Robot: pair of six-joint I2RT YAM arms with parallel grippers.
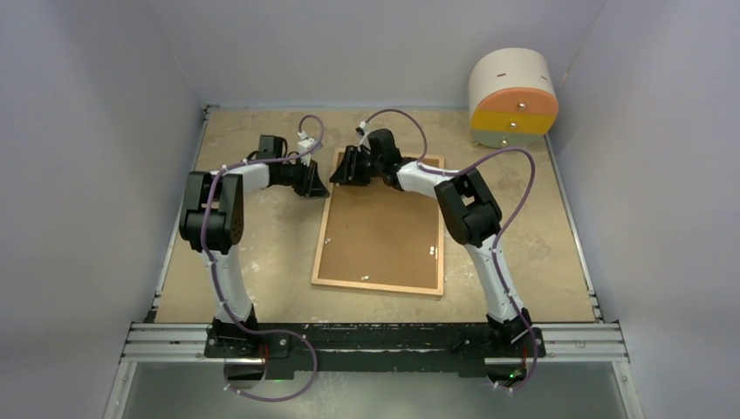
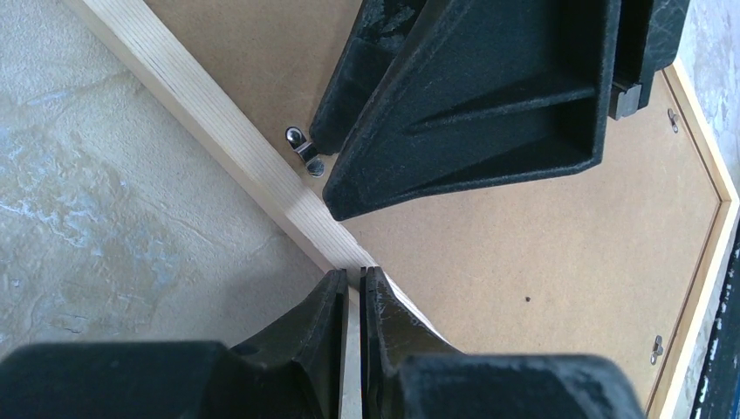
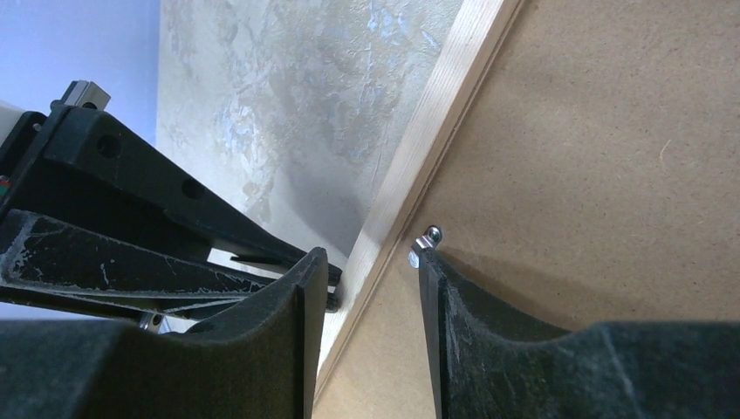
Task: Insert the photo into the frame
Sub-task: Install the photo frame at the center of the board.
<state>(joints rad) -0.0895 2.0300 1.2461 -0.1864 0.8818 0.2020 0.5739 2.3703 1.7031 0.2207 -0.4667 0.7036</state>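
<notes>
The frame (image 1: 377, 285) lies face down mid-table, with the brown backing panel (image 1: 384, 227) set in it. The photo is hidden. My left gripper (image 1: 316, 185) is at the frame's far left corner. In the left wrist view it (image 2: 353, 272) is shut to a thin slit, tips over the light wooden moulding (image 2: 201, 96). My right gripper (image 1: 346, 170) is beside it at the left edge. In the right wrist view it (image 3: 371, 257) is open and empty, straddling the moulding's inner edge (image 3: 436, 113), one finger against a metal tab (image 3: 428, 236).
A round white drawer unit (image 1: 513, 96) with orange and yellow fronts stands at the back right. Grey walls close in both sides. More metal tabs (image 2: 657, 347) sit along the backing's edges. The two grippers are close together.
</notes>
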